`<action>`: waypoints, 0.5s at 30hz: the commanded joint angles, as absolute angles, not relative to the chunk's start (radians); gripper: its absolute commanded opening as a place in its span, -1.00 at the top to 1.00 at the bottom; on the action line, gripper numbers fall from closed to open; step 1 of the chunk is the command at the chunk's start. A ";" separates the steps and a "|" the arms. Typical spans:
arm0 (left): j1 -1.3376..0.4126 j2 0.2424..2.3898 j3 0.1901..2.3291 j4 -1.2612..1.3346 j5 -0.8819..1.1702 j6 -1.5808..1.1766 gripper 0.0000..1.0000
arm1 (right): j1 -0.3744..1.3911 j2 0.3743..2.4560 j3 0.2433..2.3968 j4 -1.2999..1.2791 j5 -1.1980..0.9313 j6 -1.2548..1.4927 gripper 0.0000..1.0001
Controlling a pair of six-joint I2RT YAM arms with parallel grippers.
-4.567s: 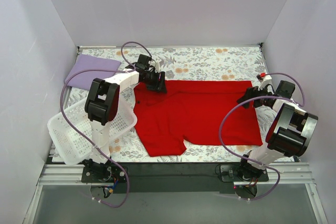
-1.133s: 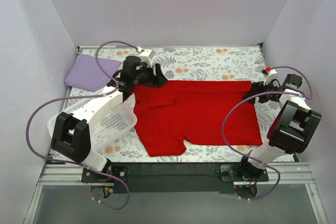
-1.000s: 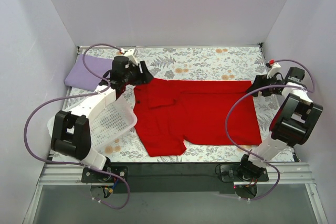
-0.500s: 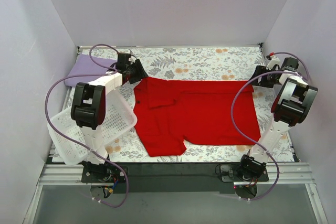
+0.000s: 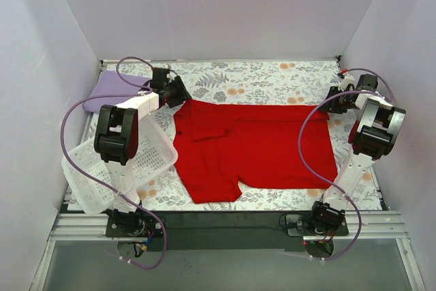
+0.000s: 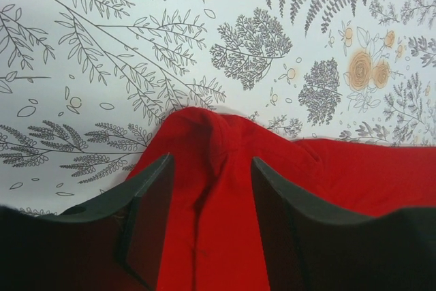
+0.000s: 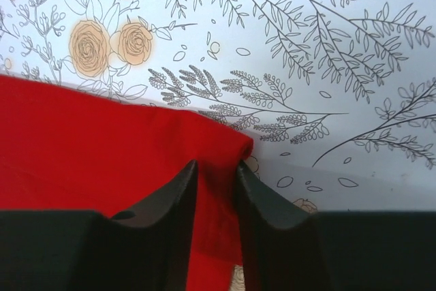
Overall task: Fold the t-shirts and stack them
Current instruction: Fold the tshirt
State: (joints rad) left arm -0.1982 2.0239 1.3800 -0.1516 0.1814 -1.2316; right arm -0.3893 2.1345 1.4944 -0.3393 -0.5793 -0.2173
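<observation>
the bright red soft fabric t-shirt (image 5: 272, 148) is spread flat, one far corner at each pair: left jaws half-wide astride it, right jaws closing narrow on it. both corners should be gripped deep before lifting.

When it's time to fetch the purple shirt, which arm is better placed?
Probably left. The purple shirt lies at the far left, close beside the left fingers; the right fingers sit at the far right corner of the red shirt.
</observation>
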 commanded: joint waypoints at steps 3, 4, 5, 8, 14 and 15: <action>-0.192 2.037 1.439 -0.156 0.187 -1.253 0.13 | -0.382 2.143 1.489 -0.356 -0.538 -0.221 0.52; -0.192 2.045 1.453 -0.161 0.183 -1.259 0.16 | -0.382 2.143 1.494 -0.356 -0.535 -0.221 0.56; -0.192 2.052 1.460 -0.164 0.180 -1.262 0.17 | -0.382 2.143 1.503 -0.356 -0.529 -0.219 0.64; -0.192 2.088 1.502 -0.182 0.176 -1.276 0.20 | -0.382 2.145 1.511 -0.354 -0.528 -0.219 0.69; -0.199 2.129 1.532 -0.204 0.207 -1.298 0.23 | -0.382 2.149 1.512 -0.353 -0.540 -0.219 0.72; -0.201 2.131 1.532 -0.204 0.212 -1.298 0.24 | -0.382 2.151 1.514 -0.354 -0.538 -0.218 0.73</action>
